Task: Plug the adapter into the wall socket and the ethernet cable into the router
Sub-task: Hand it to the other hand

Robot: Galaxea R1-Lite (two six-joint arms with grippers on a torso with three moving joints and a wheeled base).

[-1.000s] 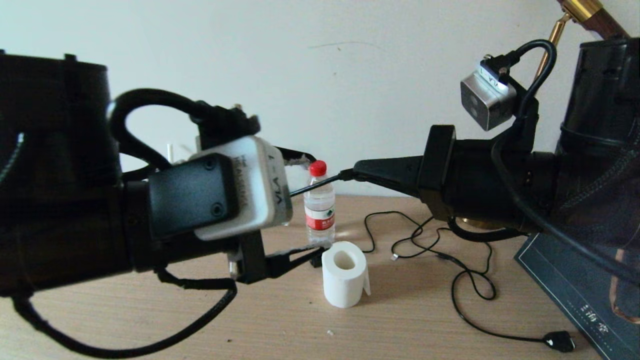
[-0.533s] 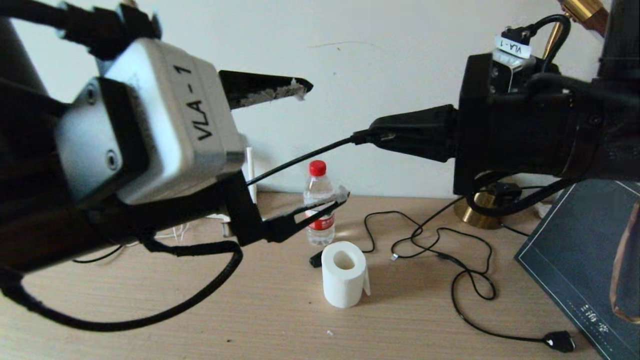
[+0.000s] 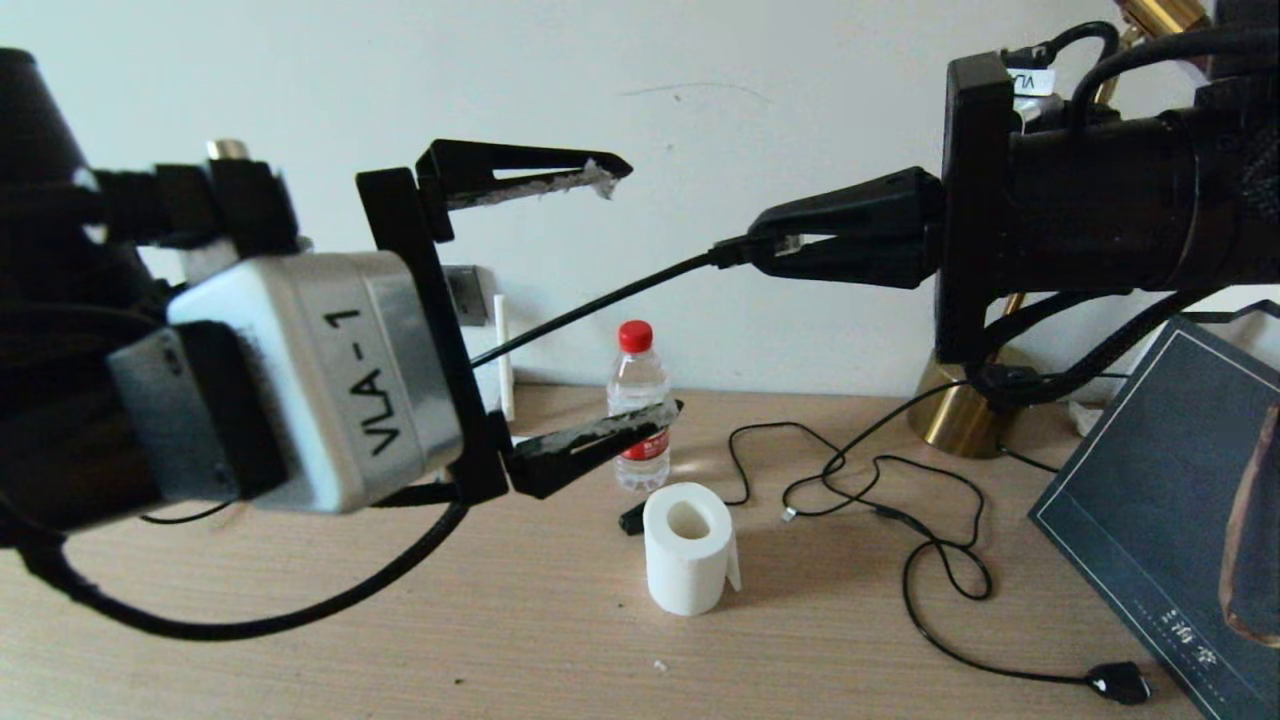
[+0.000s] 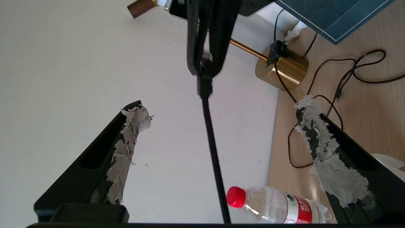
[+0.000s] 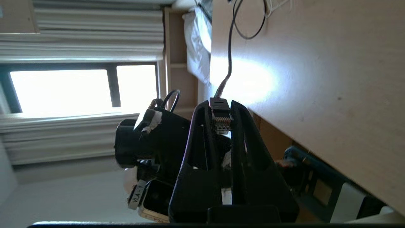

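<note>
My right gripper (image 3: pixel 762 250) is shut on the ethernet cable's plug (image 5: pixel 220 117), held high over the desk. The black ethernet cable (image 3: pixel 600 305) runs down and left from it, passing between the fingers of my left gripper (image 3: pixel 640 290) without touching them. That left gripper (image 4: pixel 221 118) is open with nothing in it, its pads (image 4: pixel 126 142) covered in torn tape. A corner of the dark-grey wall socket (image 3: pixel 464 293) and one white antenna of the router (image 3: pixel 500 355) show behind the left wrist. The router's body is hidden. The adapter is out of view.
A water bottle (image 3: pixel 640 405) and a white toilet-paper roll (image 3: pixel 688 548) stand mid-desk. To the right lie a looped lamp cord (image 3: pixel 930 560) with its chunky plug (image 3: pixel 1120 682), a brass lamp base (image 3: pixel 960 415) and a dark book (image 3: pixel 1160 500).
Both arms rose. The left wrist rolled over, so its open fingers now stand one above the other around the cable. The right gripper lifted the plug higher and to the right.
</note>
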